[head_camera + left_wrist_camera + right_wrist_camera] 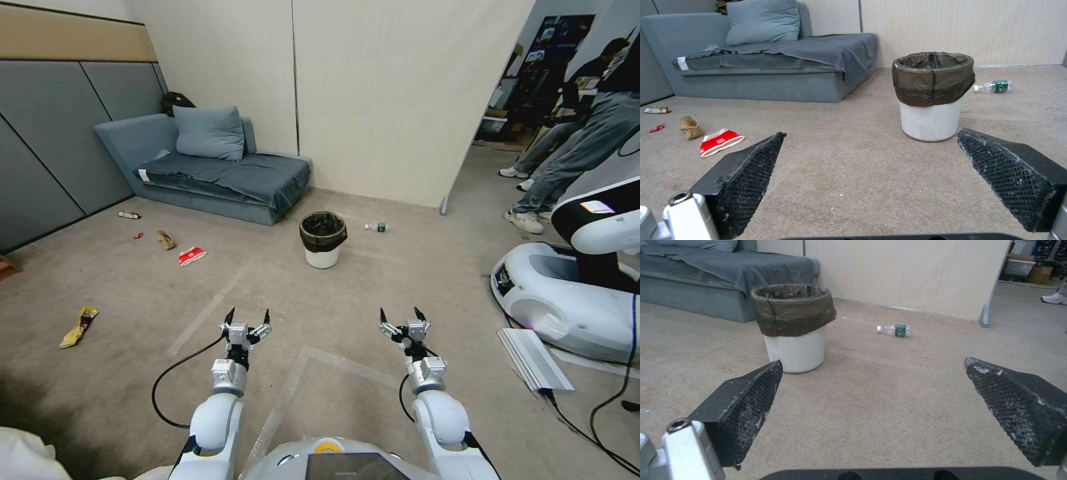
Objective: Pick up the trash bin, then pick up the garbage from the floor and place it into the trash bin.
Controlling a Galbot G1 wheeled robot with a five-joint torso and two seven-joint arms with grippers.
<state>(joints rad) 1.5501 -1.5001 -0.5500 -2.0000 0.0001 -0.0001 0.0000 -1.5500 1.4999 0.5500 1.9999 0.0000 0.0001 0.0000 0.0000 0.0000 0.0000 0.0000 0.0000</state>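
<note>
sofa (220,170) against wall, far left | trash bin (323,239) upright on carpet, ahead, near sofa corner | left tool (247,319) and right tool (403,315) held low, fingers spread, empty | red-and-white carton (192,255), yellow wrapper (79,327) left | bottle (377,227) lying just beyond bin

Both arms reach forward over the carpet, the left gripper (248,318) and right gripper (403,316) spread open and empty, well short of the upright trash bin (323,240), with a bottle (377,227) just beyond it and what looks like a yellow wrapper (79,327) far left.
</note>
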